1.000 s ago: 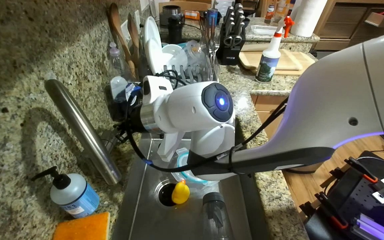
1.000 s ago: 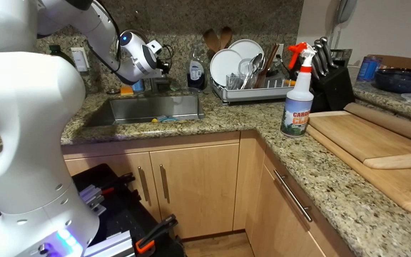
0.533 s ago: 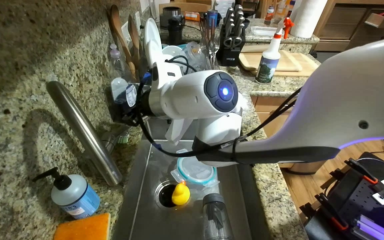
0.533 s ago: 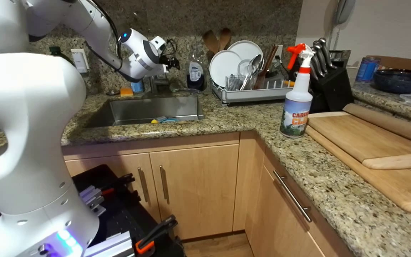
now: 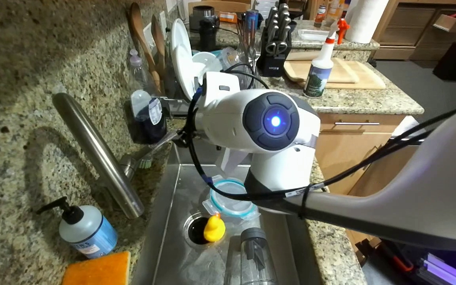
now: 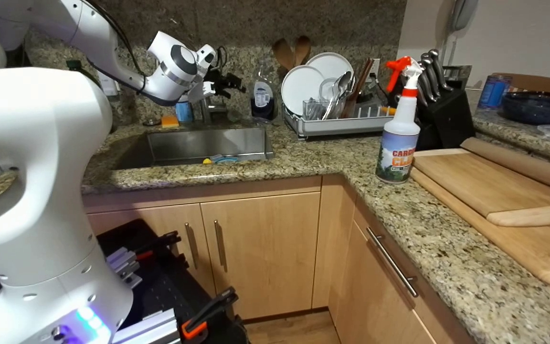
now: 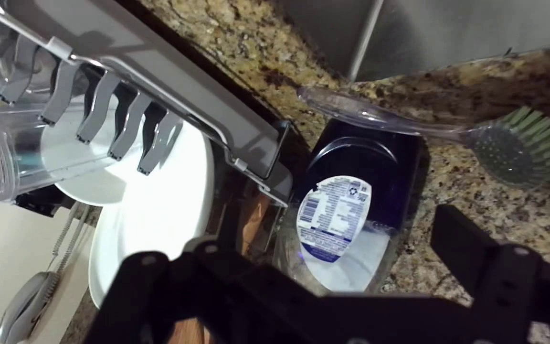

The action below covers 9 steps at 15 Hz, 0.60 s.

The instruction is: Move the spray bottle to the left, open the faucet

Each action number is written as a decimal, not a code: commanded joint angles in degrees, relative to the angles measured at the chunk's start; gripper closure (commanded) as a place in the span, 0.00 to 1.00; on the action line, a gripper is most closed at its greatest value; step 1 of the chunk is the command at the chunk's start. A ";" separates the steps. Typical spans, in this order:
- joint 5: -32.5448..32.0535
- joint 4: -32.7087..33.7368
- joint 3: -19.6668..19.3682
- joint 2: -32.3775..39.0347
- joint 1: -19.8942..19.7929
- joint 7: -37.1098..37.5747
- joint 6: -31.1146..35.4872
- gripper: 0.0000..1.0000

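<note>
The spray bottle (image 6: 401,131), white with a red-orange trigger head, stands upright on the counter beside the cutting boards, far from my gripper. In an exterior view the faucet (image 5: 97,154) arches its steel spout over the sink's edge; its base is partly hidden behind the spout. My gripper (image 6: 235,88) hangs in the air to the dish-rack side of the faucet, apart from it. In the wrist view my gripper (image 7: 342,229) is open, its black fingers (image 7: 463,246) wide apart. Nothing is held; a dark blue soap bottle (image 7: 356,162) shows beyond the gap.
A dish rack (image 6: 342,126) with plates stands close to the soap bottle. A brush (image 7: 513,148) with green bristles lies behind the sink (image 5: 172,257). Inside the sink are a yellow duck (image 5: 214,228), a lid (image 5: 234,198) and a clear bottle (image 5: 255,257). A pump bottle (image 5: 89,233) stands near the spout.
My gripper has moved away from the faucet, towards the dish rack and the room, and its jaws have spread. The spray bottle has stayed in place.
</note>
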 commanded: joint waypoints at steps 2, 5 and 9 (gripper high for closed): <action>0.93 -0.18 0.21 0.26 0.44 0.16 -0.15 0.00; 3.36 -0.81 3.14 -1.69 -1.87 0.75 7.72 0.00; 9.99 -1.61 7.59 -3.99 -4.04 -0.89 17.00 0.00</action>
